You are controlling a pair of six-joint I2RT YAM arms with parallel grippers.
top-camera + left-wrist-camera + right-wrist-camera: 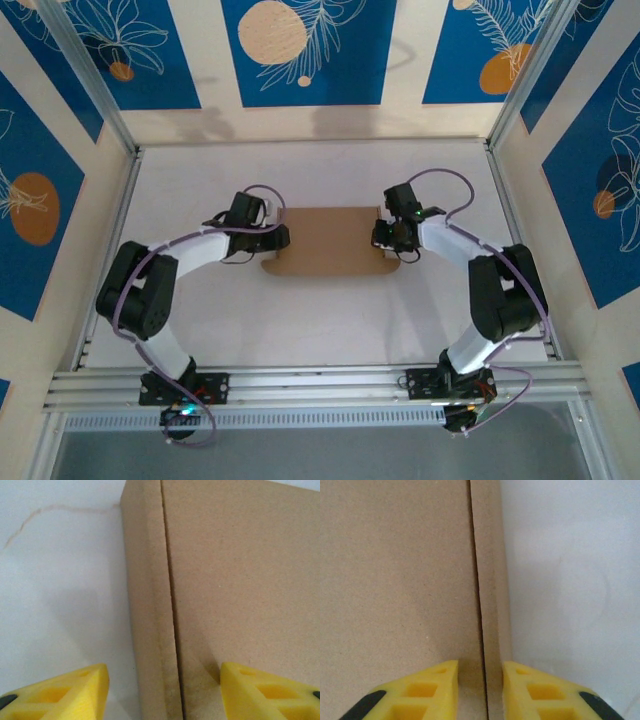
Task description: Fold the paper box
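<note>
White table (330,320) carries the paper box (325,240) at its middle, with the left gripper (281,238) and right gripper (383,237) at its two ends, probably to fold both side walls together. Top view gives this layout; the wrist views add that the left jaws stand wide, holding nothing, while the right jaws leave a narrow gap, a grip impossible to tell.

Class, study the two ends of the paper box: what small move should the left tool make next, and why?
Probably narrow the left tool onto the side strip of the paper box. Its fingers stand wide apart, one over the table, one over the main panel, with the strip and seam between them. The right tool straddles its seam with a much narrower gap.
</note>
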